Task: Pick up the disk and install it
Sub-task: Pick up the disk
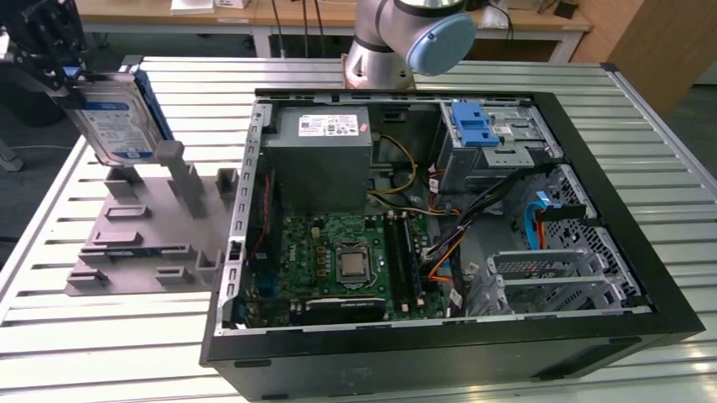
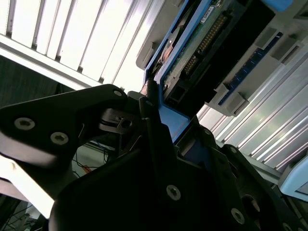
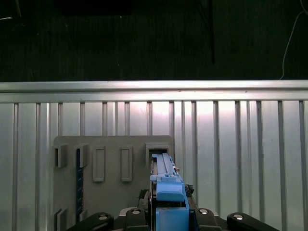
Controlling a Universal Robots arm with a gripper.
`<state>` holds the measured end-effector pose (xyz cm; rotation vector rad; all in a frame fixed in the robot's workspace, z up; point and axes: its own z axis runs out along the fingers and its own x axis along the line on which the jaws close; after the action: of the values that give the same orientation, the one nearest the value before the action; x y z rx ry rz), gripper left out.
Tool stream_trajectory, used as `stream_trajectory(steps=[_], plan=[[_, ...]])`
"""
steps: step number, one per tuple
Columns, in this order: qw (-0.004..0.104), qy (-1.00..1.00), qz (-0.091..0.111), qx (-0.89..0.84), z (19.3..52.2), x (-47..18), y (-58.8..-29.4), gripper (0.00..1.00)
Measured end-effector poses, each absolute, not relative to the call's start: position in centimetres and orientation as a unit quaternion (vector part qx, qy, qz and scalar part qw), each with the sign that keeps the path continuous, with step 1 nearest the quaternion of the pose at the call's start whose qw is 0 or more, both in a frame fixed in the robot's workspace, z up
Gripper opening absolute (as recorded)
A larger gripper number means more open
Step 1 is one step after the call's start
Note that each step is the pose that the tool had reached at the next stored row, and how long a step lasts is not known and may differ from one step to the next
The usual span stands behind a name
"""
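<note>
Fingers (image 2: 154, 144) are pinched on the disk (image 1: 116, 122), gripping it by the blue rail frame. The gripper (image 1: 65, 84) sits at the exterior view's far left, with the disk hanging under it. The disk is upright and slightly tilted, label facing the camera. It's over the back end of the grey slotted fixture (image 1: 134, 235), just behind one of the fixture's upright posts. Can't tell whether its lower edge is clear of the slot. The first wrist view shows the disk edge-on, lined up above an open slot in the fixture. The second wrist view shows its board and connector side. The open PC case (image 1: 448, 357) lies on the table (image 1: 101, 344) on the exterior view's right, well apart from the disk. A bare blue latch (image 1: 475, 128) sits in the case's drive bay.
</note>
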<state>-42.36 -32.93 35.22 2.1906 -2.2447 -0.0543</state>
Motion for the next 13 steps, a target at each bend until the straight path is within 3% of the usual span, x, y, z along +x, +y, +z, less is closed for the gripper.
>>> stream_trajectory(steps=[13], plan=[[0.003,-0.716,-0.017,0.698,35.73,-42.36,-32.83,0.36]])
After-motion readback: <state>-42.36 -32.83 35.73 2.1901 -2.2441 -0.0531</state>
